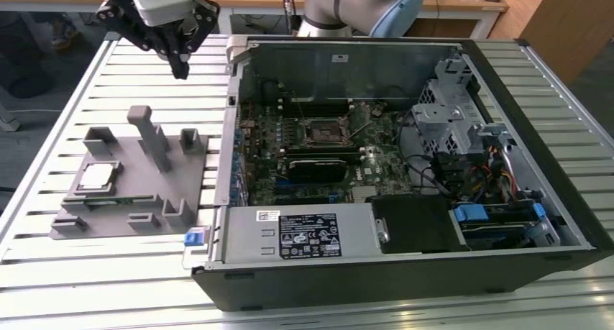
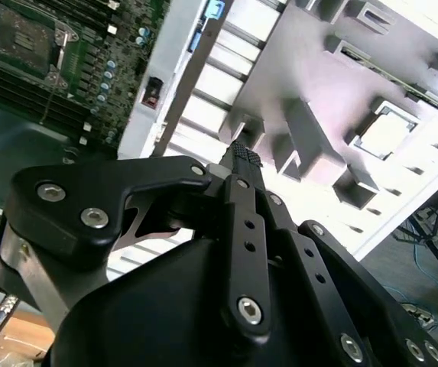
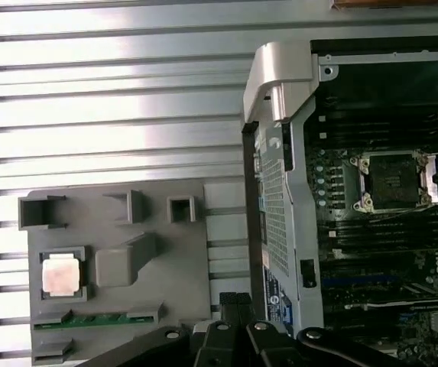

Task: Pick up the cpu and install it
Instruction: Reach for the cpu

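Gripper (image 1: 180,74) closed, empty | cpu (image 1: 97,175) well below it | likely light, rigid, fragile: grasp opposite edges

In the first wrist view the edge cuts off my gripper (image 3: 235,300) and much of the computer case (image 3: 280,176)

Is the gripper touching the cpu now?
Apart. In the exterior view the gripper hangs far from the cpu, which lies in the grey holder.
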{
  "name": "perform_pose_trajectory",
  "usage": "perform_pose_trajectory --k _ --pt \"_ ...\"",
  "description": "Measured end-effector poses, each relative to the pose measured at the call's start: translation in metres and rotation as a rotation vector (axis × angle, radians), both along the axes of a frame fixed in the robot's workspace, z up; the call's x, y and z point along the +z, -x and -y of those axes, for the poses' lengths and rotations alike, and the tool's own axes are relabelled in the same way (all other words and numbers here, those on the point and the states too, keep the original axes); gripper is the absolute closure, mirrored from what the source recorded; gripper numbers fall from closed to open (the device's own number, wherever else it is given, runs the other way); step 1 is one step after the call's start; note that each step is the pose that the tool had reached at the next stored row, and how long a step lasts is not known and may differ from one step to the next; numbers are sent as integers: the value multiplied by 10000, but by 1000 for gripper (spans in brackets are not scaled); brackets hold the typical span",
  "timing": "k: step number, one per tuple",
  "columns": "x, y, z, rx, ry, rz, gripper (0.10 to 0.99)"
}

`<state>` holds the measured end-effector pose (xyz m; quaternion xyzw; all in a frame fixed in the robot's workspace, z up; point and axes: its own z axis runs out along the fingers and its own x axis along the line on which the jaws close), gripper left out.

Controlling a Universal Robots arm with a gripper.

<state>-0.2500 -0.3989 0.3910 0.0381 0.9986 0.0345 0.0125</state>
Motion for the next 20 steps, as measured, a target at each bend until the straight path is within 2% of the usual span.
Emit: perform_pose_trajectory --k 15,20 --pt "-17 567 0 1 0 -2 980" --pt "-29 713 0 1 1 -33 980"
